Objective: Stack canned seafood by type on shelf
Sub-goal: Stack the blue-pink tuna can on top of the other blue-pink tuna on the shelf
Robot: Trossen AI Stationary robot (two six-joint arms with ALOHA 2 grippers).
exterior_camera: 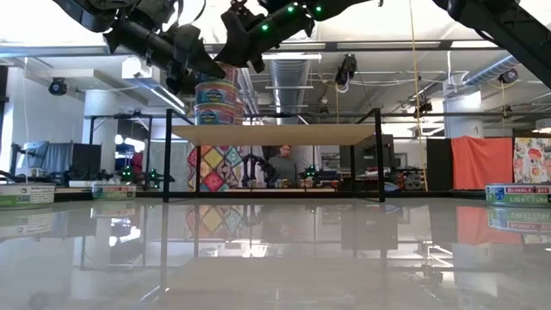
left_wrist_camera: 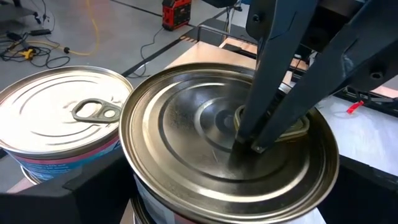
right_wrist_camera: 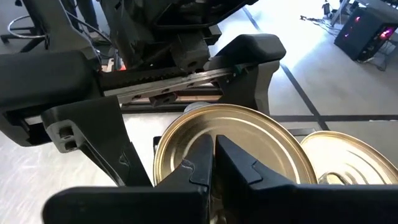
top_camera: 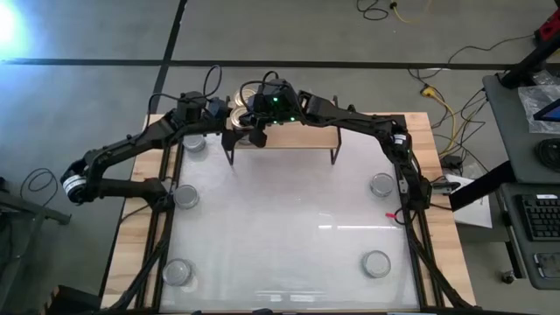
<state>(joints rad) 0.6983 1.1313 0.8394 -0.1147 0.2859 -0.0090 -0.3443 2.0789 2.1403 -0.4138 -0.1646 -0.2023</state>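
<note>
Gold-lidded tin (left_wrist_camera: 227,146) — closed right pincer (right_wrist_camera: 214,163) on top

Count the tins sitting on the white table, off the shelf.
5: far-left tin, mid-left tin, near-left tin, mid-right tin, near-right tin. More may be hidden around the shelf.

Shiny gold-toned metal tin lid (left_wrist_camera: 205,143), matt pale wooden shelf (exterior_camera: 275,134), glossy white table (top_camera: 289,227)

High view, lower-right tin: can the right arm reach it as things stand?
Probably yes: the tin stands alone on bare table on that arm's side. The right gripper, shut atop the shelf's stack, must open first.
</note>
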